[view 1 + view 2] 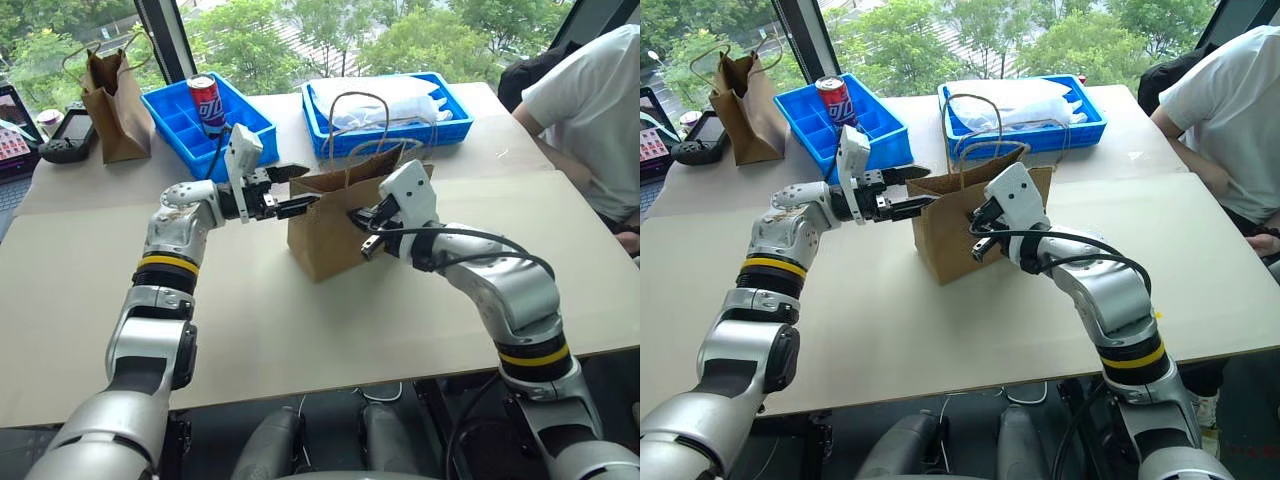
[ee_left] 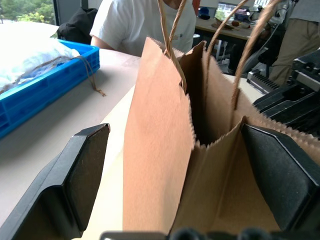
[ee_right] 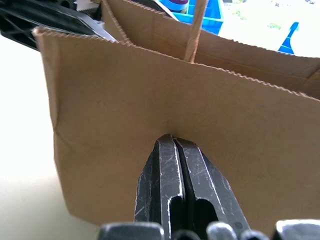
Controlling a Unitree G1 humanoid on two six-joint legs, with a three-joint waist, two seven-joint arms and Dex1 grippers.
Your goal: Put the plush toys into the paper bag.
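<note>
I have the paper bag (image 1: 335, 225) standing upright near the middle of the table (image 1: 250, 320), just in front of the far blue tray (image 1: 330, 135) with the white bundle (image 1: 385, 100) in it; its mouth faces up, its handles (image 1: 355, 125) rise above the rim, and its long axis runs left to right across the table, slightly skewed, the right end nearer the far side. My left gripper (image 1: 297, 190) is spread wide and holds nothing; it points level toward the right, its fingers straddling the bag's left end at the rim, the paper between them in the left wrist view. My right gripper (image 3: 175, 150) is shut tight with its tips pressed against the near wall of the bag; whether any paper is pinched I cannot tell. I see no plush toys on the table or in either gripper; the bag's inside is hidden from me, so they may already be in there.

As I judge it, the step is steadying or spreading the mouth; to do it well I would close the left fingers on a single wall only, keep the right tips from denting the near wall inward, and keep the bag upright; a hard sideways push could tip it.
</note>
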